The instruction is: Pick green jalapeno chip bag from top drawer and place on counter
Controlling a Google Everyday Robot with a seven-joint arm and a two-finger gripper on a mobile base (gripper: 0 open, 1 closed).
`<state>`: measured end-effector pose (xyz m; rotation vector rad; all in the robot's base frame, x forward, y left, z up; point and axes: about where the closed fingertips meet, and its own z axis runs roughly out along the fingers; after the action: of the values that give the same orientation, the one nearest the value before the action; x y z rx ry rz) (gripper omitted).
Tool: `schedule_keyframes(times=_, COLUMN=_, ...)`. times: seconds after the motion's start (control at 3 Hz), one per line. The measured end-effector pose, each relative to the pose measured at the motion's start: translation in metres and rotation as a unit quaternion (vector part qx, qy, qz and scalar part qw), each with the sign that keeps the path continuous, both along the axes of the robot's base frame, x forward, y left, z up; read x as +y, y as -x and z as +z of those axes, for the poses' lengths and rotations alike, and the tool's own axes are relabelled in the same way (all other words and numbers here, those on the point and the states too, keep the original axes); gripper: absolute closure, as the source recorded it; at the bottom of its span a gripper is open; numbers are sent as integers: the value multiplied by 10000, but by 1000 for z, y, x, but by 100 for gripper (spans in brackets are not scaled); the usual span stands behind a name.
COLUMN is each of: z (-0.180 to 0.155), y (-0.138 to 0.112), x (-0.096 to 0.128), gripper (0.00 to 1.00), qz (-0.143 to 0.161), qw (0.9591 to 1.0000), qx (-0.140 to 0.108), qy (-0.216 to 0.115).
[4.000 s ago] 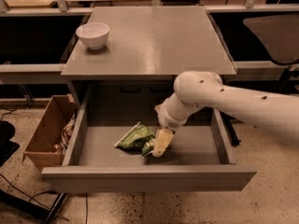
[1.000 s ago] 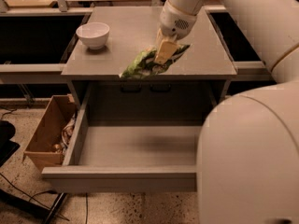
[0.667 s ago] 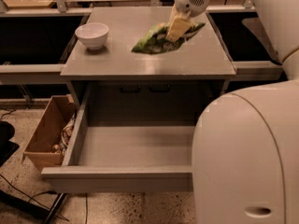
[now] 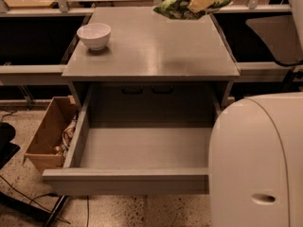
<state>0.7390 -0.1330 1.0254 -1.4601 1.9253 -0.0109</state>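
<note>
tool (image 4: 200,1) | top edge (partly cropped) | clamped on green jalapeno chip bag (image 4: 174,6)

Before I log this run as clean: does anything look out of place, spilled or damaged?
Nothing spilled or damaged. The crinkly green foil chip bag hangs crumpled in the hand over the far edge of the grey counter, not set down. The wide grey top drawer stands open, visible floor bare. The white bowl sits upright.
</note>
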Motion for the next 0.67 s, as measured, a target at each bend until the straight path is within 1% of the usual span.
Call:
schedule_keyframes(times=0.33, z=-26, y=-38, x=-2, gripper=100, qz=-109, qw=9990, qx=-259, qy=-360)
schedule_keyframes(times=0.67, z=-81, y=-64, x=23, gripper=100, qz=88, qw=9986, qx=-149, qy=-504)
